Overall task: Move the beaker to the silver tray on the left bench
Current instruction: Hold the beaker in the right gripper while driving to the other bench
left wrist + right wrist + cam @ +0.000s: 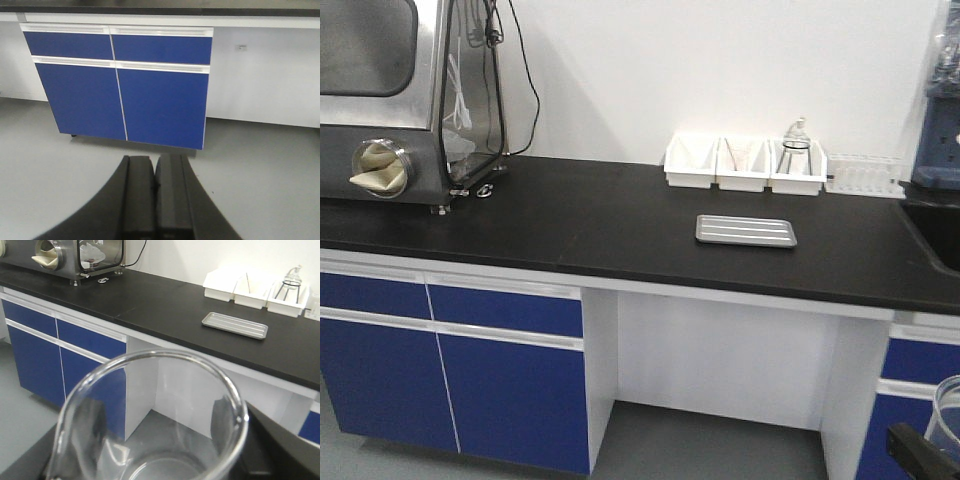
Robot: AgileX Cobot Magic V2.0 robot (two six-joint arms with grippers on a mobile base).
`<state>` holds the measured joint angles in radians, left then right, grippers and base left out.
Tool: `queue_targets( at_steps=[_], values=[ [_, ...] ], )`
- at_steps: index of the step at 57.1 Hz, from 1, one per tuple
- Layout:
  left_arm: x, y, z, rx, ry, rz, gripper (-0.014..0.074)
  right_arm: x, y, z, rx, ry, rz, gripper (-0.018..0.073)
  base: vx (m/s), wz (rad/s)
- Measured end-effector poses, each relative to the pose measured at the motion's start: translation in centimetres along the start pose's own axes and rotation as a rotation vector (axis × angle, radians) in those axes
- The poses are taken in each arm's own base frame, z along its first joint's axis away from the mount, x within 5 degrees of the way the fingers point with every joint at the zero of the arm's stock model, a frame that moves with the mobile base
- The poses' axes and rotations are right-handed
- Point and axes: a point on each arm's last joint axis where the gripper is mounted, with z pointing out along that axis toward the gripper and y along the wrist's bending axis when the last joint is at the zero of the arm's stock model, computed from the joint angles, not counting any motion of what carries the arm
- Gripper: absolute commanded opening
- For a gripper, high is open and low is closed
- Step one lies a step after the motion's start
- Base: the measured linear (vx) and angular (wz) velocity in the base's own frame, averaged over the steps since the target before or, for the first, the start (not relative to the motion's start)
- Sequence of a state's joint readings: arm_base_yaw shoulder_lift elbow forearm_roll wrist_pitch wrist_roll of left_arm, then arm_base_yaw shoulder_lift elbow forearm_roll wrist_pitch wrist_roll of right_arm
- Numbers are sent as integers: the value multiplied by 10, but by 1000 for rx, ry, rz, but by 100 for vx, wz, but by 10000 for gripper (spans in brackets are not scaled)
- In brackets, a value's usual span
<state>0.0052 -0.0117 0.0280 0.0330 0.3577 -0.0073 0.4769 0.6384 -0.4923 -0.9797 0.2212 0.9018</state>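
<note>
My right gripper point(150, 460) is shut on the clear glass beaker point(150, 415), which fills the lower right wrist view; dark fingers point(270, 450) show on both sides of it. The beaker's rim point(948, 415) and a finger point(920, 450) also show at the front view's bottom right, above bench height. The silver tray point(747, 231) lies flat on the black top of the left bench point(570, 220), right of centre, and shows in the right wrist view point(235, 325). My left gripper point(155, 172) is shut and empty, a little above bench height over the grey floor, facing the blue cabinet doors point(120, 85).
Three white bins point(745, 165) stand against the wall behind the tray, one holding a glass flask point(797, 135). A steel glove box point(400, 100) sits at the bench's left end. A test tube rack point(865, 175) and a sink point(940, 230) are at the right.
</note>
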Motion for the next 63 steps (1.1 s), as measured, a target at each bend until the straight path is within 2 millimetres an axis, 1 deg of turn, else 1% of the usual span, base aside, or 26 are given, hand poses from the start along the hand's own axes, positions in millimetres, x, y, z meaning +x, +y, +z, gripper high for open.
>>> queue_targets(
  at_steps=[27, 63],
  values=[
    [0, 0, 0, 0, 0, 0, 1, 0, 0, 0, 0, 0, 0, -6, 47, 0],
    [0, 0, 0, 0, 0, 0, 1, 0, 0, 0, 0, 0, 0, -6, 48, -16]
  ],
)
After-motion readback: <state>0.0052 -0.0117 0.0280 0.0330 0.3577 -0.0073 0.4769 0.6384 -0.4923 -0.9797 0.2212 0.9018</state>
